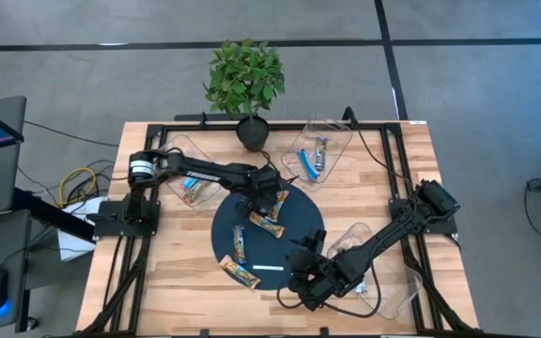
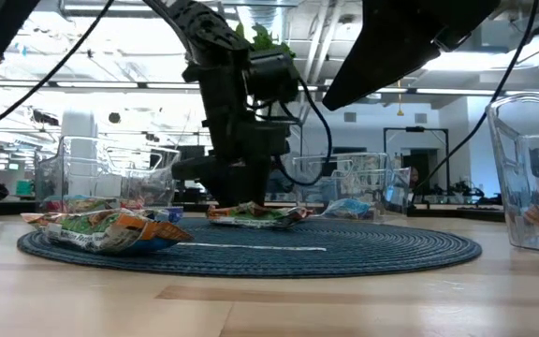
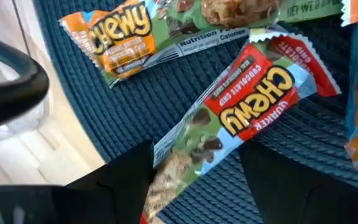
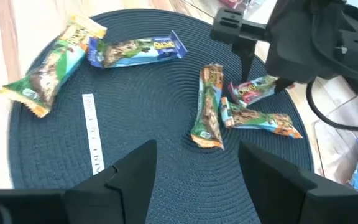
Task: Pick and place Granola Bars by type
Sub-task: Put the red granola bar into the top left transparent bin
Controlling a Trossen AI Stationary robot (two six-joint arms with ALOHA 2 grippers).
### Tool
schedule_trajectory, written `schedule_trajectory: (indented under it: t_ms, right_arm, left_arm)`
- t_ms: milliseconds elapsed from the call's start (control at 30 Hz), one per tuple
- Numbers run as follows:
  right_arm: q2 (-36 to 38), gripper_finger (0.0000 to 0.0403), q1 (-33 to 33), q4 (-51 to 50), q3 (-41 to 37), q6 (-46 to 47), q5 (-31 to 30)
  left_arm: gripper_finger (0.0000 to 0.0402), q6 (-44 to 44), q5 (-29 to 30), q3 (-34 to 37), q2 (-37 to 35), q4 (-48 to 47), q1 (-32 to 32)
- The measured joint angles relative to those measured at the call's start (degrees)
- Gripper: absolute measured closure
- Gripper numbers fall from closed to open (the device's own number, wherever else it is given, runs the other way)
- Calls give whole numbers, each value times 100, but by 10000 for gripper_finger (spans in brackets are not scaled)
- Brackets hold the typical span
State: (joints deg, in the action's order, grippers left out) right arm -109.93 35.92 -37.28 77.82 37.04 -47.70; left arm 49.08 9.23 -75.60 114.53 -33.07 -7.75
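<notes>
While the left gripper (image 1: 272, 204) is straddling the red-labelled Chewy bar (image 3: 241, 121) on the dark round mat (image 1: 303, 223), its fingers spread wide, it should be centring on the wrapper before pinching. The right gripper (image 1: 301, 278), also spread and empty, is hovering over the mat's near edge.

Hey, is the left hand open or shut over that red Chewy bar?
Open. In the left wrist view its two fingers stand apart on either side of the red bar, which lies flat on the mat.
</notes>
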Motion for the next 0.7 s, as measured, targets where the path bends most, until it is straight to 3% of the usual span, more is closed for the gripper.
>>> schedule_trajectory:
  t_ms: [333,700]
  right_arm:
    - [0,182,7,7,0,4,26]
    - [-2,182,7,4,0,44,131]
  left_arm:
    - [176,106,50,-130,88,-36,3]
    - [327,-166,347,-117,106,-56,7]
